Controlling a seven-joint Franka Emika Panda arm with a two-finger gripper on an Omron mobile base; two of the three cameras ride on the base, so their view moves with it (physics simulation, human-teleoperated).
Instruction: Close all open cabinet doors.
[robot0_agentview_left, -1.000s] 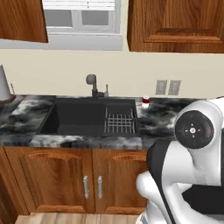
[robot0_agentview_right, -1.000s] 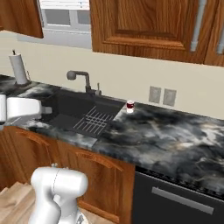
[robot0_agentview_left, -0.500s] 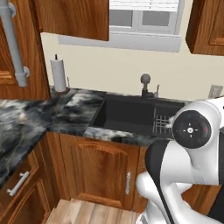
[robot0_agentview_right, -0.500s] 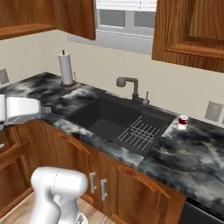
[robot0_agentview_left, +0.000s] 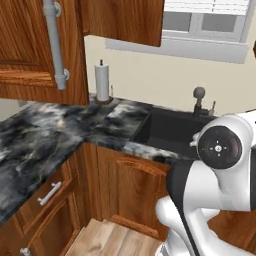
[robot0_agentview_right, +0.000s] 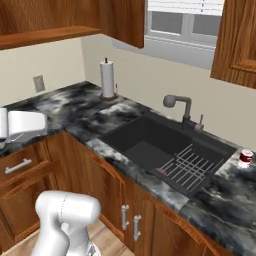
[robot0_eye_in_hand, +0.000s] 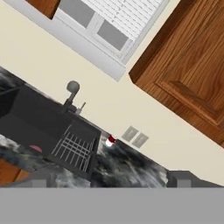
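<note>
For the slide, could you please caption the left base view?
Cabinet door with grey bar handle standing open over the corner counter, paper towel roll beside the sink.

the white arm (robot0_agentview_left: 210, 200) rises from the lower right of the left base view, its thick upper link folded up to a round dark joint cap (robot0_agentview_left: 219, 148) that faces the camera. in the right base view the rounded white shoulder (robot0_agentview_right: 67, 216) sits low at the left, and a white link (robot0_agentview_right: 22, 123) crosses in level from the left edge, above it. the hand view is rolled, so the hand is turned and tilted. the pincer (robot0_eye_in_hand: 109, 180) points forward, its two dark fingertips (robot0_eye_in_hand: 181, 178) just peeking up at the bottom, set far apart, jaws spread wide with nothing between them.
</note>
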